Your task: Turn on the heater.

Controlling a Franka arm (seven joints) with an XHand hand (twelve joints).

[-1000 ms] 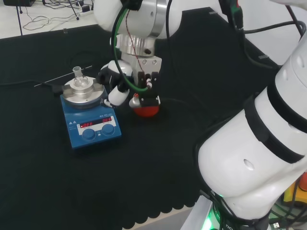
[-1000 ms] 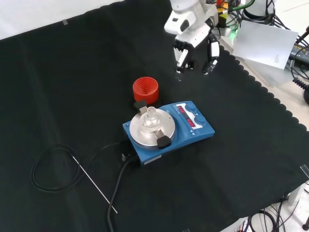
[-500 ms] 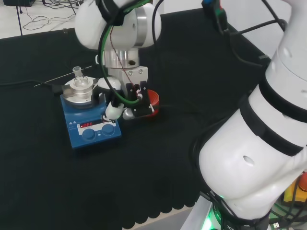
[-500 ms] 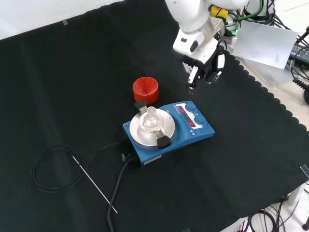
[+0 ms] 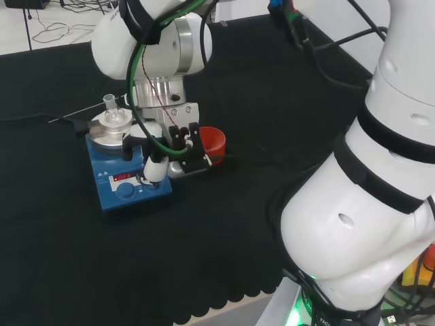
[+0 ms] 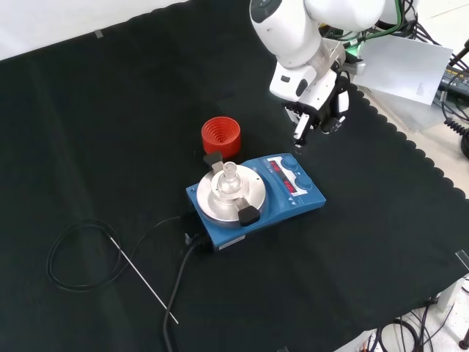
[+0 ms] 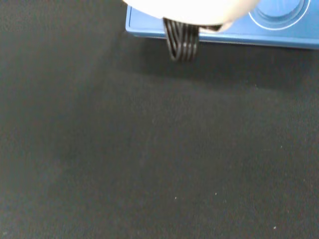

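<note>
The heater (image 5: 129,182) is a blue hotplate with a round silver top, a small clear flask (image 5: 112,115) on it, red displays and two blue knobs at its front. My hand (image 5: 168,151) hangs over the knob end. One white finger with a black tip (image 5: 153,171) points down just above the right-hand knob; whether it touches is unclear. In the front view the hand (image 6: 315,110) is just beyond the heater (image 6: 256,194), fingertip (image 6: 299,136) above the knobs (image 6: 294,170). The wrist view shows a ribbed black fingertip (image 7: 182,46) before the blue casing (image 7: 239,36).
A red ribbed stand (image 6: 220,135) sits on the cloth right beside the heater, close to the hand. The heater's black cable (image 6: 80,257) loops over the cloth, with a thin metal rod (image 6: 143,279) lying across it. The cloth's scalloped edge (image 6: 410,147) runs past the hand.
The hand has swung from beside the red stand over to the heater's knob end and come lower. The red stand, earlier partly covered in the head view, now shows.
</note>
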